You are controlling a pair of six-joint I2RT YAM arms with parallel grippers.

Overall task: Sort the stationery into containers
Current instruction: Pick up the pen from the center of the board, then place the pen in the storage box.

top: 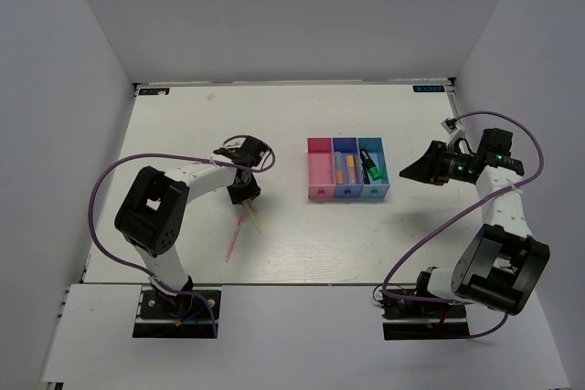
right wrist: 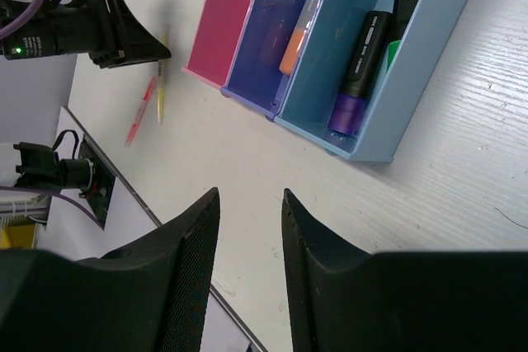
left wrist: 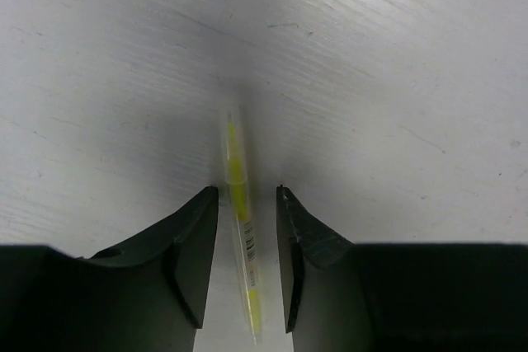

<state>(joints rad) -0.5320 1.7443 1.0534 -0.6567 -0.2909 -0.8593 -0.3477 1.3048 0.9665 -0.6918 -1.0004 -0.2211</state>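
A thin yellow pen (left wrist: 237, 195) lies on the white table between my left gripper's (left wrist: 247, 191) open fingers, with a gap on each side. From above, that gripper (top: 243, 196) stands over the yellow pen (top: 255, 221), and a pink-red pen (top: 234, 237) lies beside it. The joined bins stand mid-table: pink (top: 320, 191), dark blue (top: 348, 192), light blue (top: 376, 192). An orange-pink highlighter (right wrist: 290, 51) lies in the dark blue bin. Purple (right wrist: 359, 72) and green (right wrist: 394, 51) highlighters lie in the light blue bin. My right gripper (right wrist: 251, 193) is open and empty, right of the bins.
White walls close in the table on three sides. Purple cables loop from both arms over the table. The table's near edge and a black arm base (right wrist: 70, 172) show in the right wrist view.
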